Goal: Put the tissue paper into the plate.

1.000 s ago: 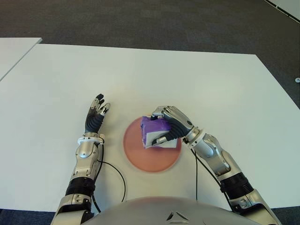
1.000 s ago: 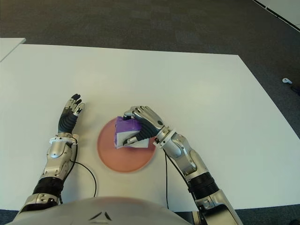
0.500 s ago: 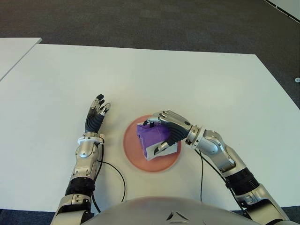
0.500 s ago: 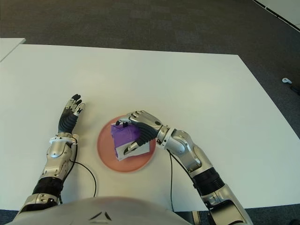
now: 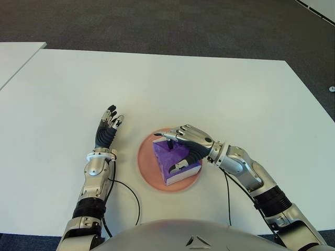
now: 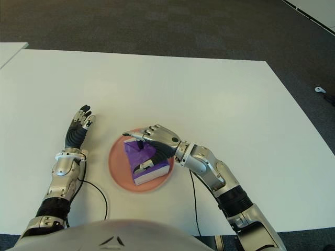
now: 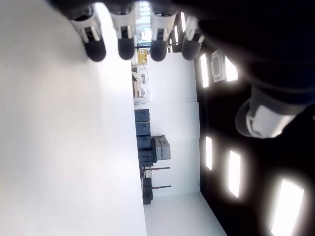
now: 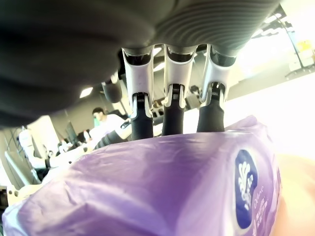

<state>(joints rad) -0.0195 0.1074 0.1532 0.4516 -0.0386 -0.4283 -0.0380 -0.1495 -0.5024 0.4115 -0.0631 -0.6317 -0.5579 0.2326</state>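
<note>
The tissue paper, a purple plastic-wrapped pack (image 5: pixel 168 158), lies flat in the pink plate (image 5: pixel 146 163) near the table's front edge. My right hand (image 5: pixel 179 147) hovers over the pack from the right. Its fingers (image 8: pixel 171 105) are stretched out above the wrapper and the thumb sits by the pack's near side; the grip looks loosened. In the right wrist view the purple pack (image 8: pixel 162 191) fills the lower part. My left hand (image 5: pixel 107 130) shows left of the plate, fingers straight and holding nothing.
The white table (image 5: pixel 209 83) stretches far back and to both sides. Thin black cables (image 5: pixel 129 191) trail from my wrists near the front edge. A second white table (image 5: pixel 15 57) stands at the back left, with dark carpet beyond.
The right hand lowered the tilted pack until it lies flat in the plate, and its fingers uncurled off the wrapper. The left hand stayed still.
</note>
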